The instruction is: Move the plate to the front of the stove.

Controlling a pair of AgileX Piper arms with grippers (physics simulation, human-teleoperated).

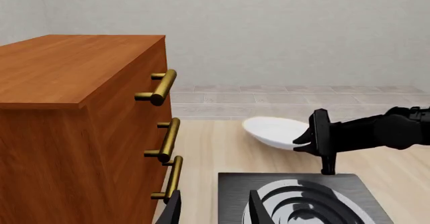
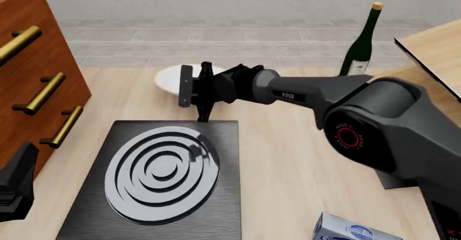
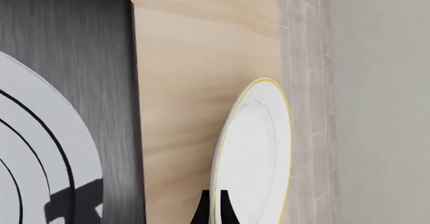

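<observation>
Already the right gripper [image 2: 189, 86] is pinching the plate [image 2: 167, 79] rim, fingers nearly closed, beyond the stove [image 2: 162, 207]'s far edge; release remaining. Left gripper [image 1: 211, 209] is idling open.

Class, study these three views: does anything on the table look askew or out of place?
Yes: the plate is tilted instead of lying flat, and appears raised off the table beyond the stove's far edge. The right gripper pinches its rim, fingers closed on the edge, which explains the tilt. Nothing looks spilled or broken.
</observation>
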